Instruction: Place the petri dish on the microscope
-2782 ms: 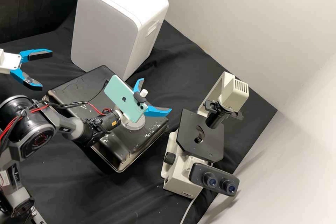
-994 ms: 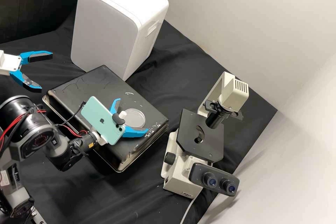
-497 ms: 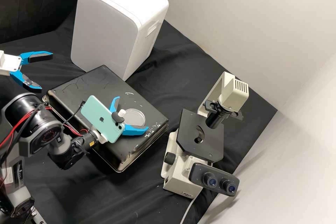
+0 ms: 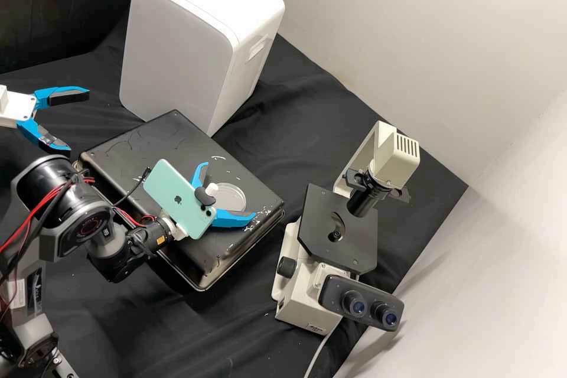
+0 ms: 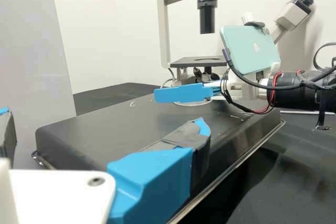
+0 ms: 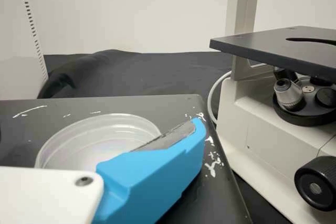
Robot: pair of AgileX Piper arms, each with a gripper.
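A: Dish (image 4: 231,198) where?
B: On the tray (image 4: 147,147), near its edge facing the microscope (image 4: 336,236); those two stand apart. Right end effector (image 4: 229,191) spread around the dish, seemingly not gripping. Left end effector (image 4: 77,119) released, well apart.

arm (image 4: 65,221): dark grey, round joints | cables (image 4: 36,211): red and black | fingers (image 6: 157,169): bright blue, dark pads | wrist phone (image 4: 177,198): mint

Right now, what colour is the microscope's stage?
Black. The stage shows best in the high view.
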